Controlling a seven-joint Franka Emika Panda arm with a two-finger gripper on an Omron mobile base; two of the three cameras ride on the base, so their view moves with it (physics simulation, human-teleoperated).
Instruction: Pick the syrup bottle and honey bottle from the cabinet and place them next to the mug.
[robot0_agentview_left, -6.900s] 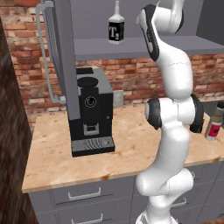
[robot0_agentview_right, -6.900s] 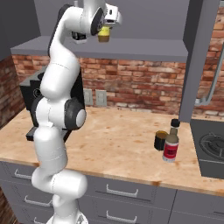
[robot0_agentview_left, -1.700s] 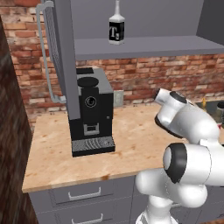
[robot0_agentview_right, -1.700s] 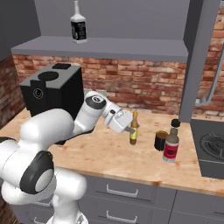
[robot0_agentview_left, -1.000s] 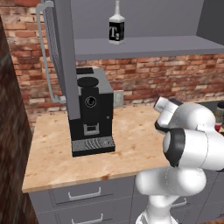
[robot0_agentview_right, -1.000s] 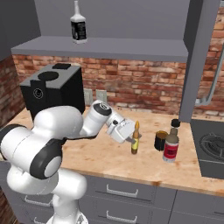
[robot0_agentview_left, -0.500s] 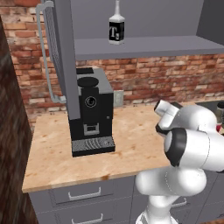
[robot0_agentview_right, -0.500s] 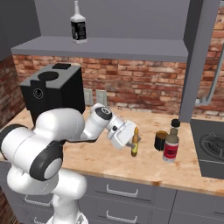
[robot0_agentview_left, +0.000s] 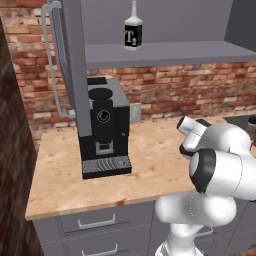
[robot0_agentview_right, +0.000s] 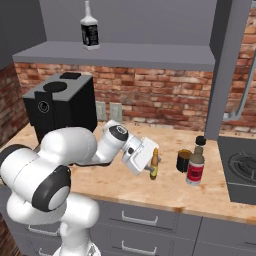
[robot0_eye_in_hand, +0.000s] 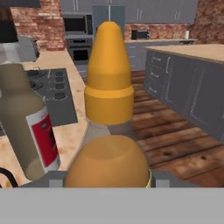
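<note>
My gripper (robot0_agentview_right: 150, 169) is shut on the honey bottle (robot0_agentview_right: 154, 162), a small amber bottle held upright, low over the wooden counter (robot0_agentview_right: 165, 192). Just to its right stand the squat black mug (robot0_agentview_right: 183, 160) and the syrup bottle (robot0_agentview_right: 195, 168) with its red label. In the hand view the honey bottle (robot0_eye_in_hand: 108, 92) rises close up in the centre, and the syrup bottle (robot0_eye_in_hand: 33, 131) stands to its left. I cannot tell whether the honey bottle's base touches the counter. The grey cabinet shelf (robot0_agentview_right: 150, 52) (robot0_agentview_left: 170, 52) runs above.
A white bottle with a black "T" label (robot0_agentview_right: 90, 31) (robot0_agentview_left: 133, 33) stands on the cabinet shelf. A big black coffee machine (robot0_agentview_right: 60, 107) (robot0_agentview_left: 102, 130) is at the counter's left. A stove top (robot0_agentview_right: 242, 172) lies right of the syrup bottle. Grey drawers run below the counter.
The gripper has come down a long way with the honey bottle, staying left of the mug. The mug and the syrup bottle have not moved.
</note>
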